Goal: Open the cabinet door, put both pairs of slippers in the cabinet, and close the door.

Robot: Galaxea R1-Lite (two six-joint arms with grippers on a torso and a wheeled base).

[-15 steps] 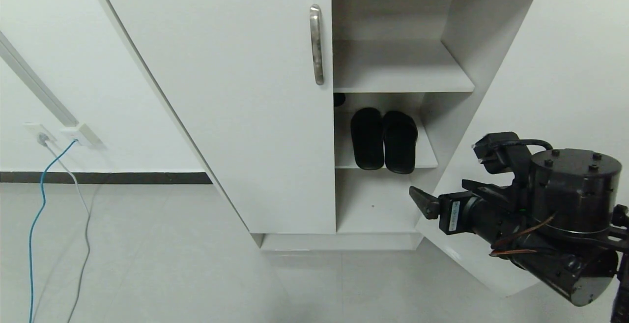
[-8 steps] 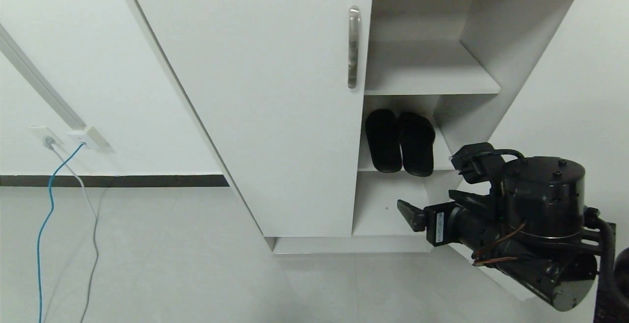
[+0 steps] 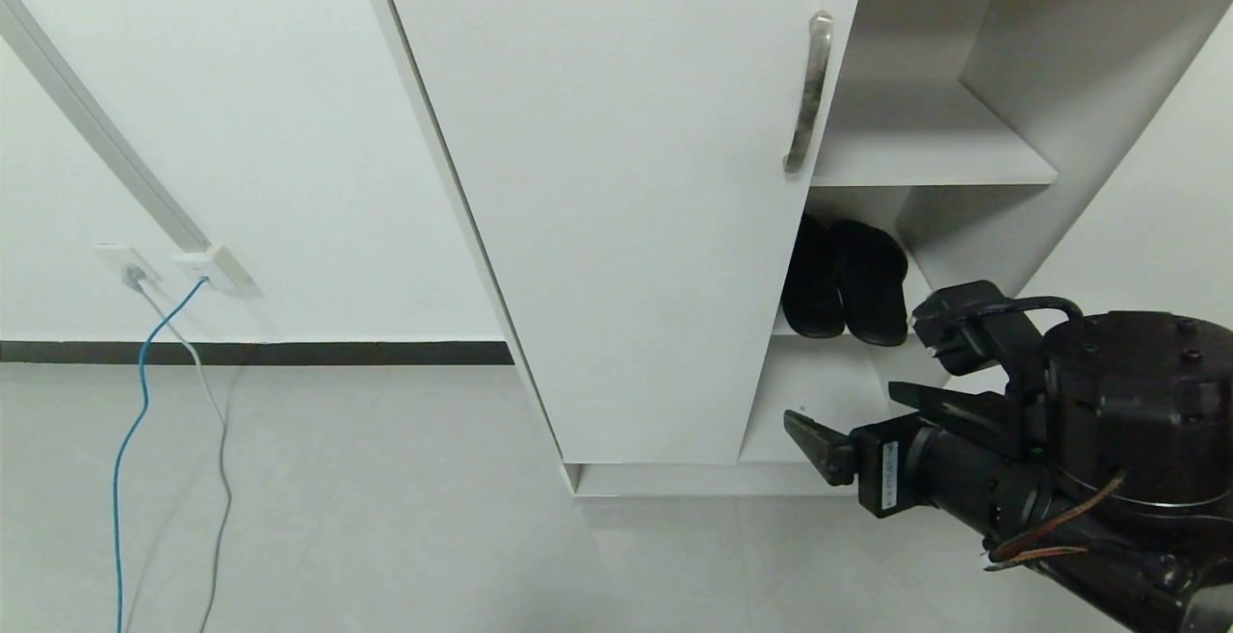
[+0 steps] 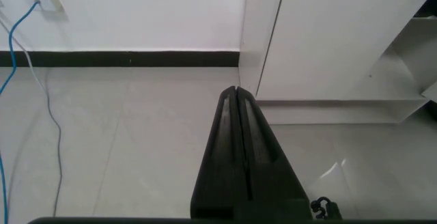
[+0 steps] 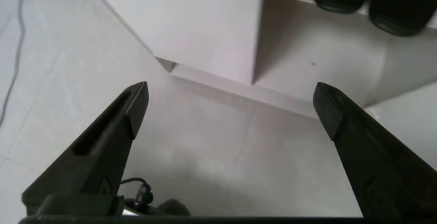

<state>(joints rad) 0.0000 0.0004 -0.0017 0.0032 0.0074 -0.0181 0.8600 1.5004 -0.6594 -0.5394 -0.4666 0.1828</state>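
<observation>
One pair of black slippers lies on a shelf inside the open white cabinet at frame right, above pale floor, right gripper fingers wide, left gripper fingers pressed together.

Cabinet, one, with two doors and one handle; black slippers, two, forming one pair; wall sockets, two; cables, two: blue cable and grey cable; grippers, two: left gripper and right gripper
</observation>
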